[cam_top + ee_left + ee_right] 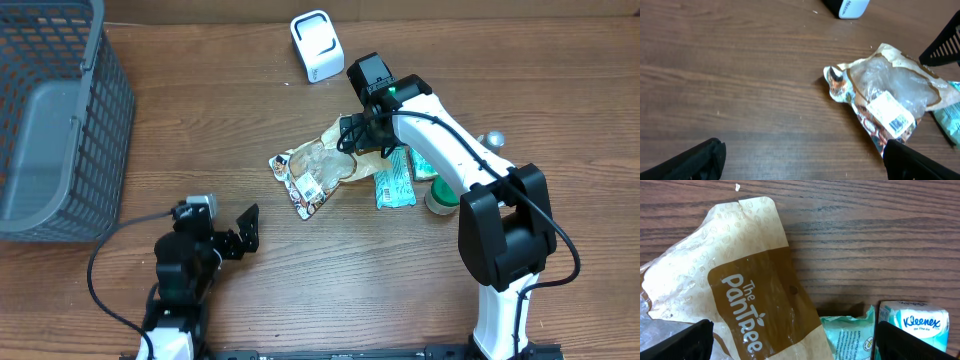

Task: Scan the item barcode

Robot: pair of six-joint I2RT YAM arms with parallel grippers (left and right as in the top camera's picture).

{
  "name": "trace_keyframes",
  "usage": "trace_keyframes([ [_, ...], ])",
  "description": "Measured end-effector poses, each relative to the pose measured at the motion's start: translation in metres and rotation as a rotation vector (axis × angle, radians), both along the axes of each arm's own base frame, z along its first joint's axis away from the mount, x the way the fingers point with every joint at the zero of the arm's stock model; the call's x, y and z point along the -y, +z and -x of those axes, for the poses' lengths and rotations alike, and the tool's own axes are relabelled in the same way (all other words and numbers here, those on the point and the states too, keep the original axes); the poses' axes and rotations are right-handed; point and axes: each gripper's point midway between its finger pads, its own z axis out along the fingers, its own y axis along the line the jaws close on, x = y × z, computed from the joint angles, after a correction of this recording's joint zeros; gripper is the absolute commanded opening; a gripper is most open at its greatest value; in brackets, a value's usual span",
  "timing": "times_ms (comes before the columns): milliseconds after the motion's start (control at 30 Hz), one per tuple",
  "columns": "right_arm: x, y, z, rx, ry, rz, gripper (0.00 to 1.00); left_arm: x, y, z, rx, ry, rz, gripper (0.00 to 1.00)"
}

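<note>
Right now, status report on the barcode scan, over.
Left fingers open, empty. Right fingers open above crumpled brown-and-clear paper bag, barcode label up. Green packet alongside.

The left arm (pixel 180 275) sits folded by the near edge of the table (pixel 330 300), and the left gripper (pixel 243 232) points to the robot's right, jaws spread wide. The right arm (pixel 450 150) reaches from the near right corner toward the middle, and the right gripper (pixel 365 140) faces down, jaws wide apart.

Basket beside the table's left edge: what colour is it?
The basket is grey, with latticed walls; the overhead view shows it best.
</note>
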Motion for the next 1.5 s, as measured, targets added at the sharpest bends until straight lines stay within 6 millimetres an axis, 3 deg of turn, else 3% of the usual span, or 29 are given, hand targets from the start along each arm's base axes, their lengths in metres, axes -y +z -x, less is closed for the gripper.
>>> trace_keyframes([
  [100, 0.000, 0.000, 0.000, 0.000, 0.000, 0.000, 1.00, 0.000, -0.005, 0.006, -0.002, 0.006, 0.010, 1.00],
  [267, 0.000, 0.000, 0.000, 0.000, 0.000, 0.000, 1.00, -0.001, 0.006, 0.006, 0.042, 0.010, 0.019, 1.00],
  [800, 0.000, 0.000, 0.000, 0.000, 0.000, 0.000, 1.00, -0.013, 0.012, 0.028, 0.037, 0.075, 0.001, 1.00],
  [933, 0.000, 0.000, 0.000, 0.000, 0.000, 0.000, 1.00, -0.017, 0.004, 0.034, 0.001, 0.095, -0.011, 1.00],
  [1500, 0.000, 0.000, 0.000, 0.000, 0.000, 0.000, 1.00, -0.022, 0.072, 0.031, 0.315, 0.102, -0.056, 1.00],
])
